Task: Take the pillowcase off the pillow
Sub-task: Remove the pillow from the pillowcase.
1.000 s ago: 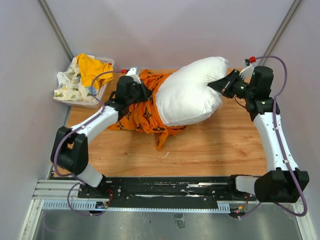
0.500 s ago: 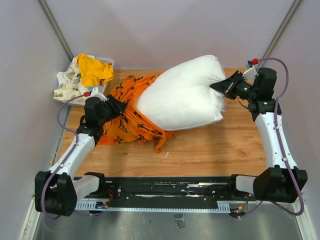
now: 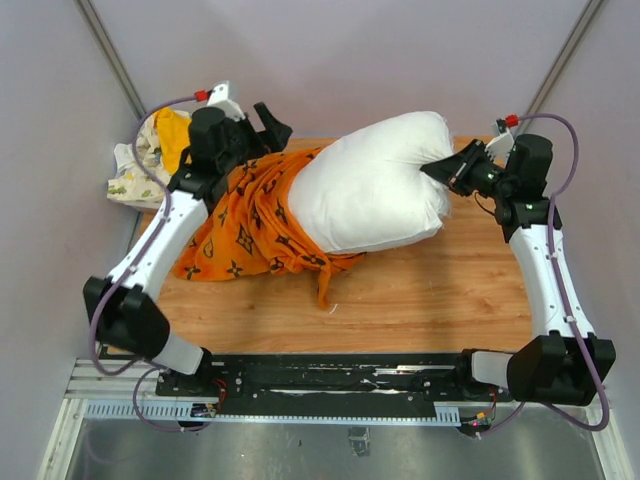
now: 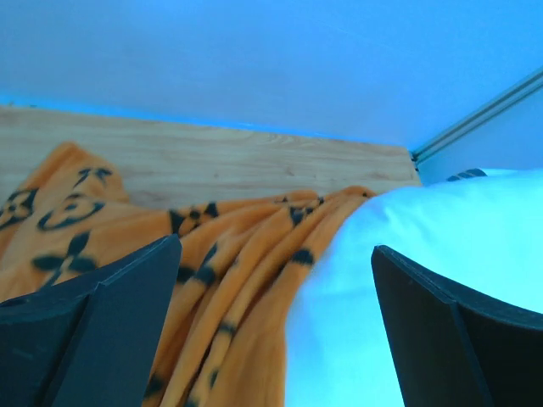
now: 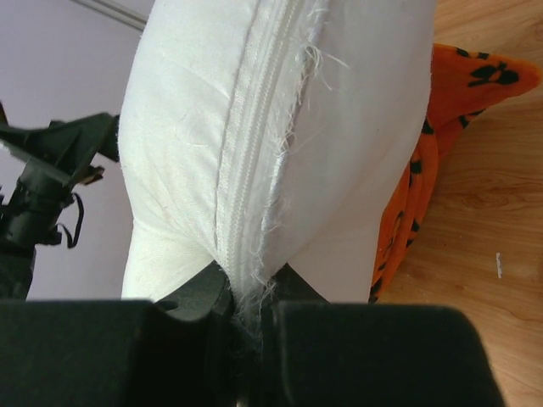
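Wooden worktop [image 3: 430, 290] carries the pillow [image 3: 370, 195], with the pillowcase [image 3: 240, 235] bunched round the end opposite its seam. Right tool [image 3: 440, 172] is clamped on the pillow's seam. The left tool [image 3: 268, 125] gapes empty beside the pillow and should pinch the pillowcase deeply, pulling straight away.

One pillow [image 3: 370, 195], one pillowcase [image 3: 245, 235], two cloths (yellow cloth [image 3: 172, 130], white printed cloth [image 3: 135, 172]), two hands (left hand [image 3: 272, 125], right hand [image 3: 440, 172]) and one table [image 3: 430, 290] are being shown.
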`<state>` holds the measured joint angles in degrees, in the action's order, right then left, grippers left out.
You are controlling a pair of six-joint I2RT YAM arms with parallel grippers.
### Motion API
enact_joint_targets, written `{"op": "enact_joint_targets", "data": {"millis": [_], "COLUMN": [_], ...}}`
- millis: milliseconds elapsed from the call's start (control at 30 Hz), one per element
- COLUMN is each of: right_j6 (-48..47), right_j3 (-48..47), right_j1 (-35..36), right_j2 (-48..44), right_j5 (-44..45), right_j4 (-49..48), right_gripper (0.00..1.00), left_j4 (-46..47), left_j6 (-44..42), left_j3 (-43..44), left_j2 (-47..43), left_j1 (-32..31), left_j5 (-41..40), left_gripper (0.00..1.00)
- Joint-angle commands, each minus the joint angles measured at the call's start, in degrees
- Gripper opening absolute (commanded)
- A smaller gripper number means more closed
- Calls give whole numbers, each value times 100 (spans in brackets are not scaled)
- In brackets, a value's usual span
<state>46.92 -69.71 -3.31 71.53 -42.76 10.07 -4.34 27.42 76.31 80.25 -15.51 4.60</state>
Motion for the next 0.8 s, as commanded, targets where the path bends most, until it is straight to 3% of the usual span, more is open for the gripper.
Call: {"op": "enact_joint_targets", "data": {"millis": [0,67,167,267,300,367,400,433,600,767], "right_j6": [-7,-6,-19,11,21,9,-20,-57,462,1046], "right_j3": [-29,16,78,166,196,186,154,124,214,330], "right_j1": [189,247,294,296,296,296,289,276,-44,-367], "right_j2": [-290,-320,-377,-432,-445,-446,-437,-426,-347,-184], "right_j5": [135,130,119,89,68,45,35,26,-482,-742], "right_j4": [-619,-619,-593,-650,-693,-710,-704,-673,-1237,-1873], "right_gripper": [1,1,1,1,1,1,1,1,1,1], "left_j4": [-752,-984,-761,-328,-307,-342,-286,-186,146,438], "left_j6": [-708,-810,-712,-741,-760,-737,-719,-668,-415,312], "left_j3": [1006,1342,1177,685,568,414,277,71,-1027,-2458], "left_j2": [1390,1941,2466,2864,2998,3123,3058,2919,1578,83], "left_j1": [-395,-593,-656,-663,-655,-630,-615,-600,-328,456], "left_j5": [82,-227,-8,205,259,288,273,182,-739,-1000], "left_gripper": [99,99,99,84,75,39,16,2,0,0]}}
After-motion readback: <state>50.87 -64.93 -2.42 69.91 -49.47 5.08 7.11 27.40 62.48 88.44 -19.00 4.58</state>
